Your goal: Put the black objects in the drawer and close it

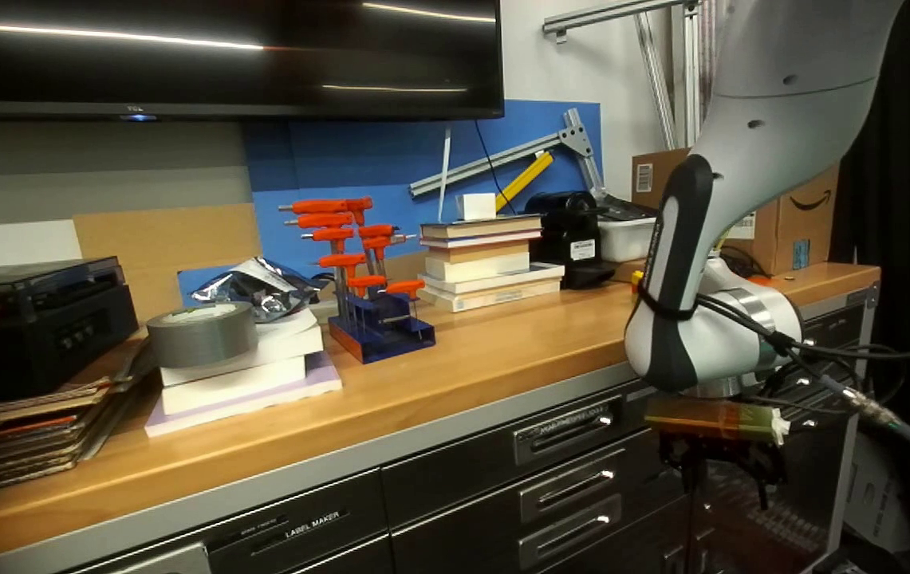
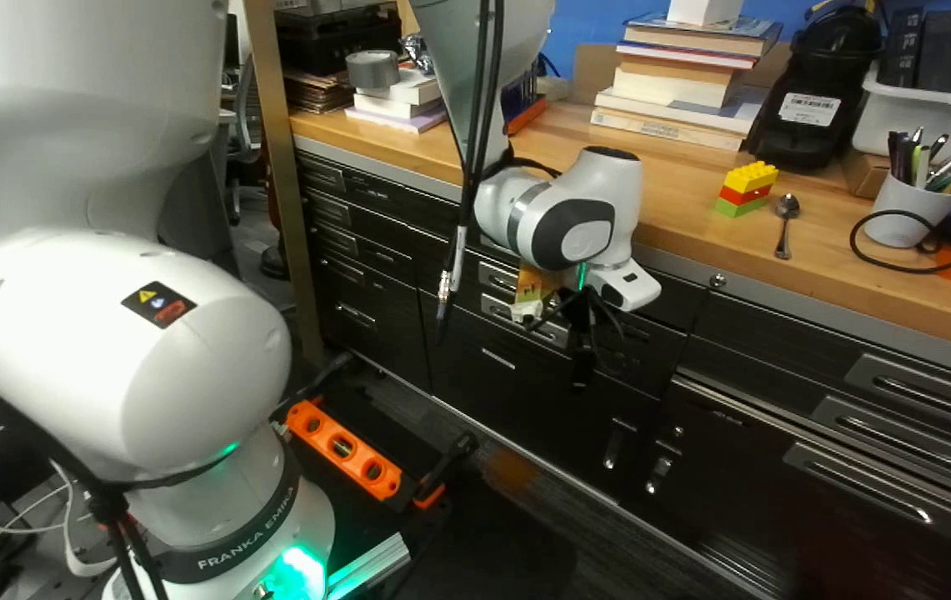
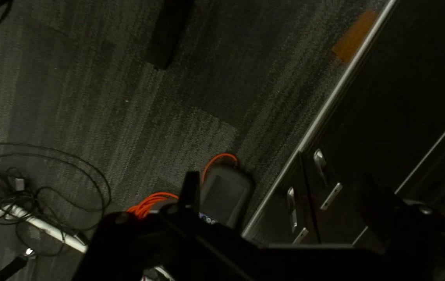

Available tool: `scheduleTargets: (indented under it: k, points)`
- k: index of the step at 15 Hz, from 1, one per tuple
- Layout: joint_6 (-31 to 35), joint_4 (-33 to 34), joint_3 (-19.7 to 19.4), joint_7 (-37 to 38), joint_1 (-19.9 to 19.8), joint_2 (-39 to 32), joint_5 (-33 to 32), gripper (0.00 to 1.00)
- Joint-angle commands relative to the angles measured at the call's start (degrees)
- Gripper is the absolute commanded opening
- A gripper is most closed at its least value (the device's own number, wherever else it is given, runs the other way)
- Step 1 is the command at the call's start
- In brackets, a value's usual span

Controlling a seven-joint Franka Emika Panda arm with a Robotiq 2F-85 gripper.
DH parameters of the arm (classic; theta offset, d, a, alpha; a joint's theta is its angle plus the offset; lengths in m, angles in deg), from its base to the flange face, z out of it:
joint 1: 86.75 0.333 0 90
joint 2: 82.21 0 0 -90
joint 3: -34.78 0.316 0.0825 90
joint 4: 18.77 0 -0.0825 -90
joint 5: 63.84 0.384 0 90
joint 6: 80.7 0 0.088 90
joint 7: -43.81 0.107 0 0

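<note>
In front of the dark cabinet, below the worktop edge, my gripper (image 1: pixel 728 483) points down. Its black fingers are spread wide in the wrist view, the left one (image 3: pixel 190 189) and the right one (image 3: pixel 374 203), with nothing held between them. Wide, shallow drawers with long bar handles line the cabinet, among them a top drawer (image 1: pixel 455 488) near the gripper and a top drawer (image 2: pixel 783 333) farther along. All visible drawers sit flush with the cabinet front except a lower one on the right, which stands slightly open, and I cannot tell which one is the drawer of the task. The black objects are hidden or out of view.
The worktop (image 1: pixel 494 359) carries books (image 1: pixel 486 267), a hex-key stand (image 1: pixel 383 327), a black boxy device (image 2: pixel 800 108), toy bricks (image 2: pixel 746 190), a spoon (image 2: pixel 785 221) and a pen cup (image 2: pixel 913 208). Below lie a grey handheld device (image 3: pixel 224 195) and loose cables (image 3: pixel 0 191).
</note>
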Motion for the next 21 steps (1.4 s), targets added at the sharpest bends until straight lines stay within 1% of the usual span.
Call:
scheduleTargets:
  k: [1,3,5,7,9,12,14,15,16,17,19,21]
  points:
    - [-4.41,-6.76,-3.37,5.05,4.59,11.66,-10.87,1.00]
    - [-6.50,-7.77,-3.34,6.85,5.20,16.67,-18.69,1.00]
    - [-9.13,-7.87,-1.11,7.37,3.62,21.57,-26.01,1.00]
    - [-11.29,-7.37,2.71,5.38,0.78,26.02,-31.25,1.00]
    - [-13.15,-6.80,7.30,1.58,-2.36,29.89,-33.07,1.00]
    - [-17.20,-5.08,13.60,-8.13,-6.08,35.43,-31.12,1.00]
    - [-19.01,-4.10,16.58,-15.79,-7.69,38.54,-28.65,1.00]
    - [-19.16,-4.11,17.55,-19.96,-8.28,40.27,-26.83,1.00]
    - [-19.94,-4.47,14.39,-24.19,-4.76,42.39,-25.06,1.00]
    - [-20.63,-5.03,18.18,-28.69,-8.18,44.36,-22.10,1.00]
    - [-23.41,-5.82,18.91,-34.56,-8.36,48.02,-19.09,1.00]
    - [-26.27,-7.25,20.34,-37.18,-8.64,52.19,-18.15,1.00]
